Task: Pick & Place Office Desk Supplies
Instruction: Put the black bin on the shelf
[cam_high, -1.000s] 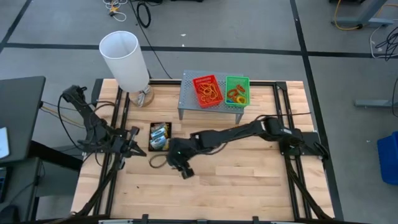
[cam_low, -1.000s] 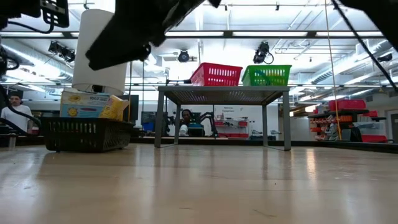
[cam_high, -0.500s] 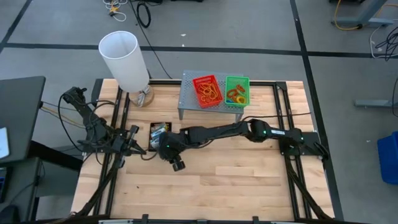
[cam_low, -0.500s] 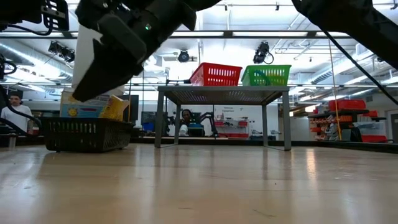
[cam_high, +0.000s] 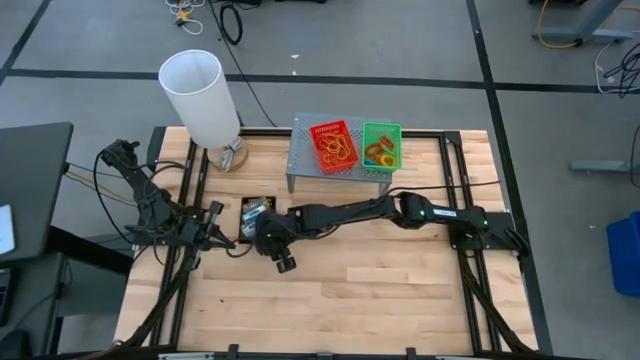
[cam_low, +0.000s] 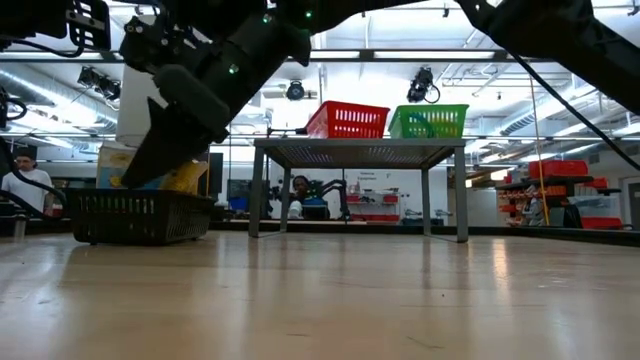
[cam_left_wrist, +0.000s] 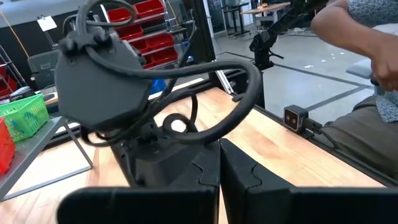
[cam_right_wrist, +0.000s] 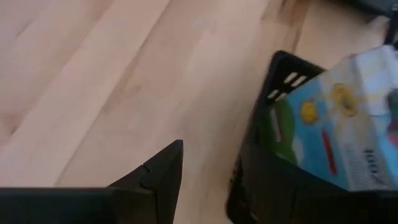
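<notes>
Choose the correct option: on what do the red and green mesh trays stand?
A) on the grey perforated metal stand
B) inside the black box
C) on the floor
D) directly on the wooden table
A: both the red mesh tray and the green mesh tray sit on top of the grey perforated metal stand, raised above the table.

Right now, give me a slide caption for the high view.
Right gripper open, reaching across the table to the black box; left gripper shut beside it.
</notes>
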